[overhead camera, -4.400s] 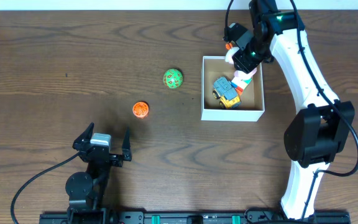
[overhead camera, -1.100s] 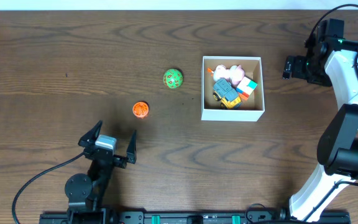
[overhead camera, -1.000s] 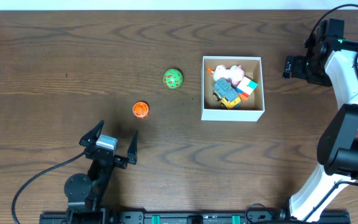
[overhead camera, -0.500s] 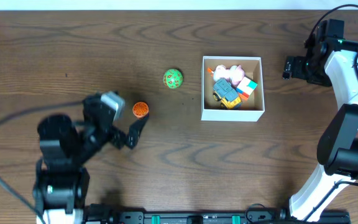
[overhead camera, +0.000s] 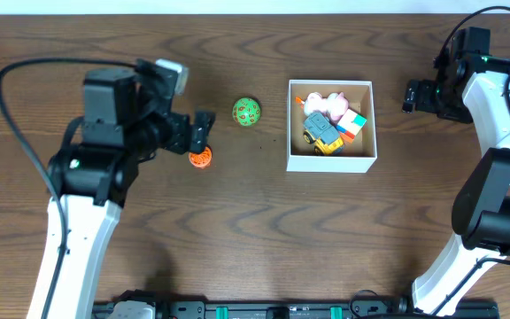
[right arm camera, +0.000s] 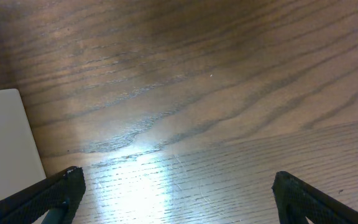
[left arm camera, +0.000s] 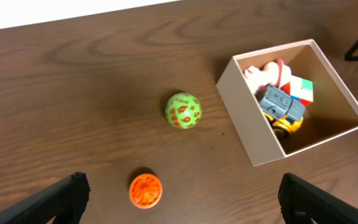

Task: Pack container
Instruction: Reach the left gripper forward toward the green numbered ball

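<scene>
Our left end effector [left arm camera: 182, 200], spread wide, hovers above the orange ball [left arm camera: 145, 190] left of the container [left arm camera: 247, 134]. Next we should descend and clamp the green ball. Our right end effector [right arm camera: 174, 186] waits, also spread.

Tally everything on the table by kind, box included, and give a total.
Balls: 2 (green ball, orange ball)
Plush toy: 1
Toy truck: 1
Colour cube: 1
Container: 1
Total: 6
</scene>
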You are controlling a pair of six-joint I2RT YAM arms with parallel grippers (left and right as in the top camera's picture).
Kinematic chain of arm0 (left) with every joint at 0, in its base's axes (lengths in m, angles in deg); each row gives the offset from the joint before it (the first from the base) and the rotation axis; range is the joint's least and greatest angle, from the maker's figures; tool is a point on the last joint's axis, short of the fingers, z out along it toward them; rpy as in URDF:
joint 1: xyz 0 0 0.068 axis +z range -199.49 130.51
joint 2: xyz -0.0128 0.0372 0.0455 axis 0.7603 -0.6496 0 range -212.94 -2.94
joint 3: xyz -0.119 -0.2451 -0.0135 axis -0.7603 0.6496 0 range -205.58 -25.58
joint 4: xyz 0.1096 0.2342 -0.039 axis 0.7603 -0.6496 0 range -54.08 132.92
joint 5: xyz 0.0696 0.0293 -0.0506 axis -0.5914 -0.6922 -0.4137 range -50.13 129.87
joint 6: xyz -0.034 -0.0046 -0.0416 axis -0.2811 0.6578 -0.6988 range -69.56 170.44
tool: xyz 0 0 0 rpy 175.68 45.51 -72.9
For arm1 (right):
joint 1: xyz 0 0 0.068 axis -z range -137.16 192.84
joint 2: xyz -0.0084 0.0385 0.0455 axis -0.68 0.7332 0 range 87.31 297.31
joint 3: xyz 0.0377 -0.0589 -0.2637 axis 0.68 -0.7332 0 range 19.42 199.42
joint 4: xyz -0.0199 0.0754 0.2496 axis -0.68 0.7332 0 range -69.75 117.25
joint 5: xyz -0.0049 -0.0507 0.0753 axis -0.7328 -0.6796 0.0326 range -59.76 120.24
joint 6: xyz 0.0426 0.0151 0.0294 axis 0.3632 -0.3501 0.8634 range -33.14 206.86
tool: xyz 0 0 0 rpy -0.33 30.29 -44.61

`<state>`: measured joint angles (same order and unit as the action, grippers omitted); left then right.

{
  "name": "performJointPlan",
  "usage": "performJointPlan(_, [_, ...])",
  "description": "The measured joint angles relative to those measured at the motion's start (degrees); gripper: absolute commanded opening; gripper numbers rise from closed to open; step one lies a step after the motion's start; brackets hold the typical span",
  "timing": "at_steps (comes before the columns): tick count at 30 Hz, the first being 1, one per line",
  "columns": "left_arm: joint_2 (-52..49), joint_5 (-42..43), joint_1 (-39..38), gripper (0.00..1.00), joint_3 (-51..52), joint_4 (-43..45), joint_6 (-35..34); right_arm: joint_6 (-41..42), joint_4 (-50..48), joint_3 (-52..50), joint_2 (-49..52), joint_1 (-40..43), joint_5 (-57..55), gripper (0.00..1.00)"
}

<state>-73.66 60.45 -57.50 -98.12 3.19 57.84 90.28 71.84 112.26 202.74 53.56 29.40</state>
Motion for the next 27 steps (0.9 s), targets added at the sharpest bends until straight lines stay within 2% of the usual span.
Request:
performJointPlan(5, [-5.14, -1.86, -1.77, 0.98, -0.04, 3.28, -2.73, 0.0, 0.0, 0.0, 0.0, 0.0, 0.02, 0.99])
performJointPlan(10, [-9.97, -11.85, -5.81, 0.98, -1.66, 0.79, -7.5, 0.0, 0.0, 0.0, 0.0, 0.0, 0.02, 0.99])
performJointPlan(14, [-15.15, -16.83, -7.96, 0.98, -6.69, -1.14, -8.98, 0.0, 0.0, 0.0, 0.0, 0.0, 0.0, 0.99])
performJointPlan(27, [-35.63, -20.06, -8.72, 0.98, -21.35, -2.89, -9.55, 0.0, 0.0, 0.0, 0.0, 0.0, 0.02, 0.99])
